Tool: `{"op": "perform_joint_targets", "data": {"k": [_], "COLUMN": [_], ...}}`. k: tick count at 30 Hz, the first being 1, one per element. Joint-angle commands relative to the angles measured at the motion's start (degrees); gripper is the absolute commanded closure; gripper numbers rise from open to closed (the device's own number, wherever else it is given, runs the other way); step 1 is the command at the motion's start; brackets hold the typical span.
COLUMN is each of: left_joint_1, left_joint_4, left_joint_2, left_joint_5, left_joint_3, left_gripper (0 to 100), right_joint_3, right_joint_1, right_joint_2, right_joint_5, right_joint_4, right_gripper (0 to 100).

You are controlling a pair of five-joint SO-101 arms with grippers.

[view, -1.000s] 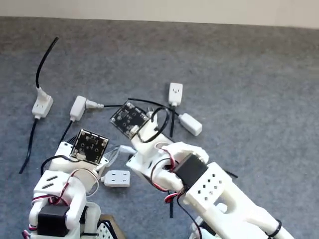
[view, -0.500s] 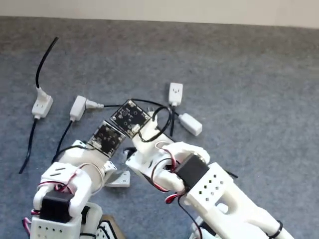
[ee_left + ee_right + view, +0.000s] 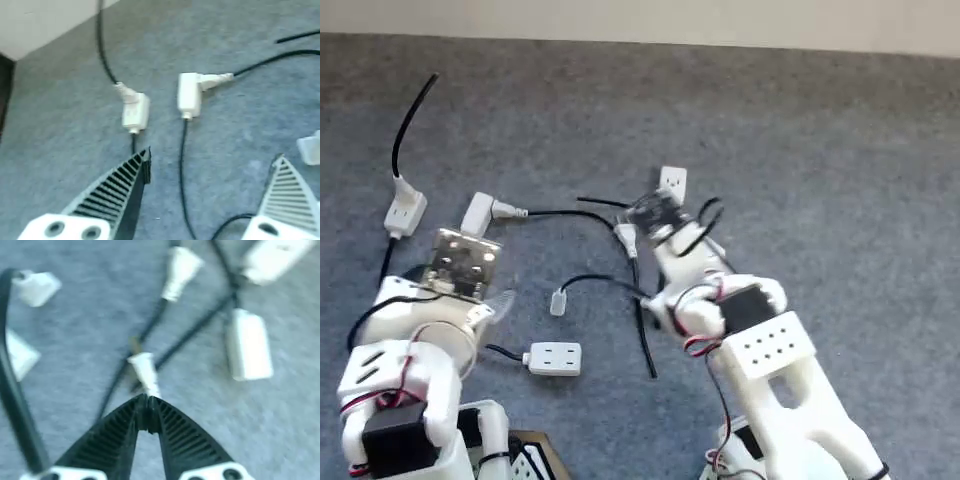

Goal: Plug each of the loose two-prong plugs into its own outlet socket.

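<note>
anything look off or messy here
Nothing looks damaged. The black cords cross in a loose tangle beside the right gripper, which is shut on a two-prong plug. A second plug lies loose, apart from the white outlet socket.

The table (image 3: 840, 140) wears rough grey felt-like cloth; the outlet socket (image 3: 555, 358) is smooth white plastic.
</note>
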Motion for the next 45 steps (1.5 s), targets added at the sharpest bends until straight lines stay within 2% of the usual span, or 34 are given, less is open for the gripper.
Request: {"op": "perform_joint_targets", "data": {"k": [1,8,14,18,21,23,26,30,34,40,45], "left_joint_1": [-5.2,-13.5,-13.9,-14.2,-14.9,-16.5,-20.7,-27.1,-31.7,-34.8,-34.5], "left_joint_4": [-0.2,-4.9,2.5,7.3,10.9,12.1,12.6,11.8,5.4,-3.0,-3.9], "left_joint_2": [4.9,23.0,46.4,61.1,70.9,76.1,82.1,87.6,93.1,100.8,102.2], "left_joint_5": [-2.3,-0.7,-0.1,-2.3,-5.5,-7.1,-11.9,-19.5,-24.4,-25.3,-25.3], "left_joint_3": [-4.0,-11.8,-26.3,-37.3,-44.5,-48.7,-53.8,-57.0,-56.8,-57.4,-57.4], "left_gripper": [65,65,65,65,65,65,65,65,65,65,65], "right_joint_3": [-0.3,-8.2,-20.8,-29.3,-38.5,-44.9,-52.1,-55.1,-53.2,-50.7,-50.4], "right_joint_1": [8.9,14.1,7.7,0.1,-6.3,-9.7,-13.8,-14.4,-15.8,-17.8,-17.9], "right_joint_2": [-0.2,-0.2,6.0,20.2,32.8,40.6,49.4,55.3,58.9,61.9,63.9], "right_joint_5": [2.5,14.3,15.9,16.1,16.3,19.1,23.8,28.9,31.7,32.4,32.4], "right_joint_4": [1.9,17.7,24.1,24.0,22.7,21.9,20.1,12.2,3.8,-0.9,0.1], "right_gripper": [99.2,98.8,98.3,87.4,74.5,70.3,70.3,70.3,70.0,70.0,70.2]}}
